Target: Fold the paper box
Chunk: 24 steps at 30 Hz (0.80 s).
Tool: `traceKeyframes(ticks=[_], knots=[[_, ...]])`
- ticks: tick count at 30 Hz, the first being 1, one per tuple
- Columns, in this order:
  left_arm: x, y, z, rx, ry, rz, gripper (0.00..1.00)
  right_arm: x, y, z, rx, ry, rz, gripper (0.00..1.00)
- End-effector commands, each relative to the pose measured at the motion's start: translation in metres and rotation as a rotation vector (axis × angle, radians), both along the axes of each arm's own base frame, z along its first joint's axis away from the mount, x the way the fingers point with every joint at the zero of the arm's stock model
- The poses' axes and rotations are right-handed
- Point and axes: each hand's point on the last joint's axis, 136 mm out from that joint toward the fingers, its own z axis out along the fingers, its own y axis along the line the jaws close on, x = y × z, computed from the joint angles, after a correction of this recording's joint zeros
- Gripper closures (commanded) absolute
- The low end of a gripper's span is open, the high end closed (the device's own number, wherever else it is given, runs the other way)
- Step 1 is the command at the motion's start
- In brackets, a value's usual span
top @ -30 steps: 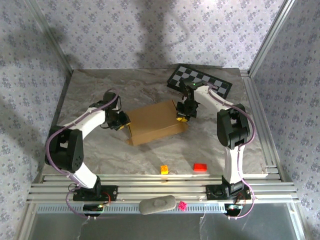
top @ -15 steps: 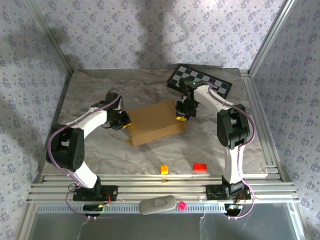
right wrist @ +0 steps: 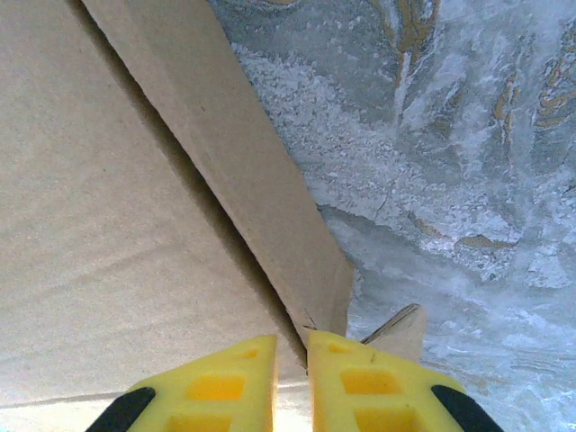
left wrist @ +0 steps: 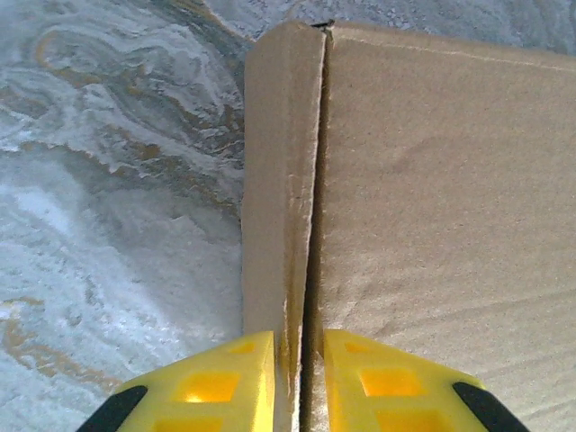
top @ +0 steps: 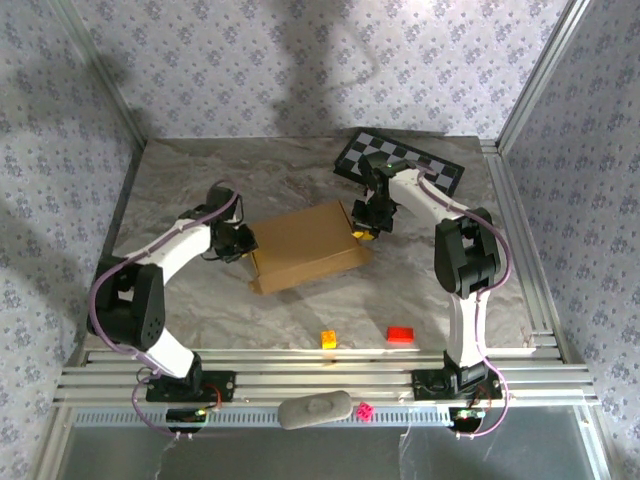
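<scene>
Nearly done: closing up the paper box from both ends

From above: finding the paper box [top: 305, 245] sitting on the middle of the table [top: 200, 180], with its top panel lying flat and looking like a shallow closed box rather than a flat sheet; flanking it with the left gripper [top: 243, 240] at its left end and the right gripper [top: 365, 230] at its right end, near the checkered board [top: 400, 160]; leaving an orange block [top: 328, 338] and a red block [top: 401, 334] well apart from it by the front edge

At the left wrist: pinching the box's narrow side wall between the left fingers [left wrist: 225, 382], jaws nearly pressed together on the cardboard; noticing a dark seam between that wall and the top panel

At the right wrist: hovering over the tip of a slanting side flap with the right fingers [right wrist: 360, 382], jaws drawn close together; spotting a small tab poking out just beside them

Judging the main folds as made, and the end walls and that tab as needing tucking flush
</scene>
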Motion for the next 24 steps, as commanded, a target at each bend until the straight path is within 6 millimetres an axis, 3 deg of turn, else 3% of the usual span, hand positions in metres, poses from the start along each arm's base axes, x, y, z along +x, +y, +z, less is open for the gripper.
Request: traceKeyframes(ticks=[1,10,24], knots=[[-0.007,0.009,0.005,0.025,0.0,0.009,0.78,0.0,-0.001,0.012,0.01,-0.005,0.001,0.82],[-0.007,0.008,0.003,0.015,0.005,0.009,0.75,-0.003,-0.001,0.013,0.009,-0.006,0.003,0.82],[-0.029,0.015,-0.034,0.072,0.101,-0.008,0.82,-0.008,-0.002,0.013,0.011,-0.004,-0.002,0.82]])
